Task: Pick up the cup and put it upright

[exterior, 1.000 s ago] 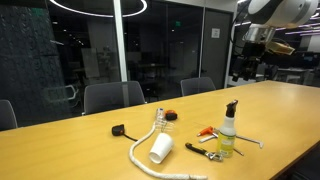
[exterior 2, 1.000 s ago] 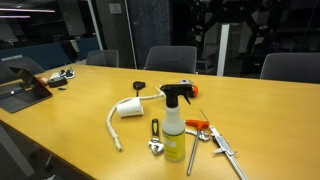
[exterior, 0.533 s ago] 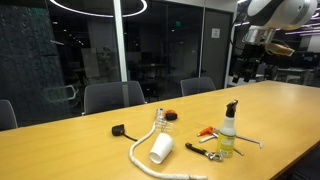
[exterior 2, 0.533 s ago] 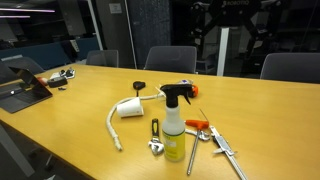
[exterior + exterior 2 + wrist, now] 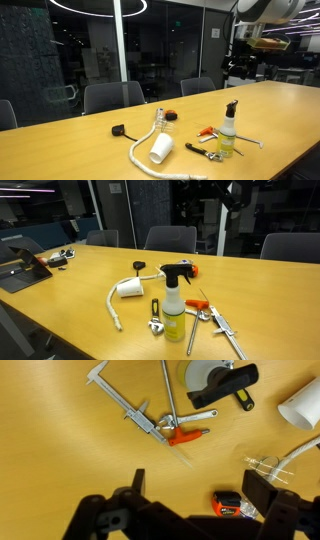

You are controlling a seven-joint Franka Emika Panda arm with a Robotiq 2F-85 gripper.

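Shows the white cup [image 5: 161, 149] lying on its side on the desk [image 5: 80, 150] just beside the rope [image 5: 110, 308], long axis flat, well off toward the wrist view's upper right from the raised claw [image 5: 197, 490], spread wide and empty.

No legible text, labels or numbers anywhere.
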